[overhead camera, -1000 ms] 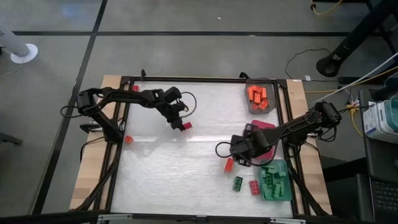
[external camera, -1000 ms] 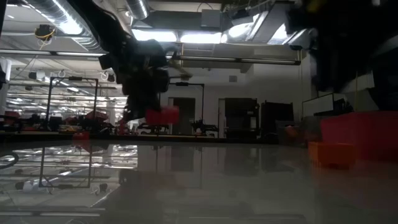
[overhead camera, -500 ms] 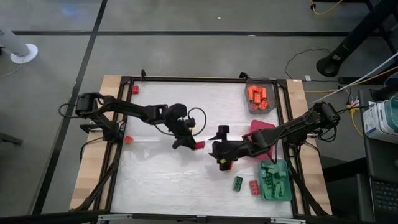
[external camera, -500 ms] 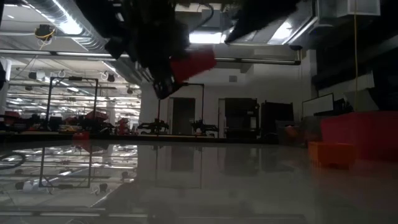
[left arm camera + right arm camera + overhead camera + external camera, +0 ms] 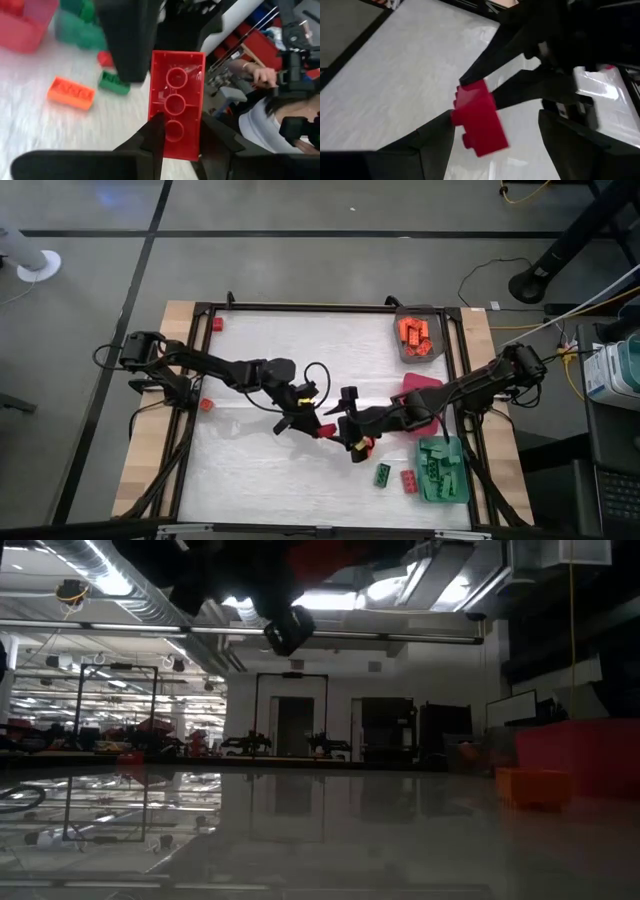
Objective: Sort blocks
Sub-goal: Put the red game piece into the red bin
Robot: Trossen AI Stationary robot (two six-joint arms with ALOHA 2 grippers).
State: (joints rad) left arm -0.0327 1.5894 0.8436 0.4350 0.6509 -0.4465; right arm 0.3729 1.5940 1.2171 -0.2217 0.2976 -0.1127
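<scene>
Clamped on a red brick point(image 5: 176, 102), the left gripper point(image 5: 312, 424) has swung in until the brick sits between the right gripper's point(image 5: 347, 423) spread fingers point(image 5: 436, 138), likely a handover.

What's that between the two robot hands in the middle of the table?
A red block. The left hand is shut on it, holding it out between the open fingers of the right hand. The right wrist view shows it best.

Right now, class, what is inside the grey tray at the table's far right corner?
The grey tray holds a heap of orange bricks. No other colour shows among them. Whatever lies under the heap is covered.
</scene>
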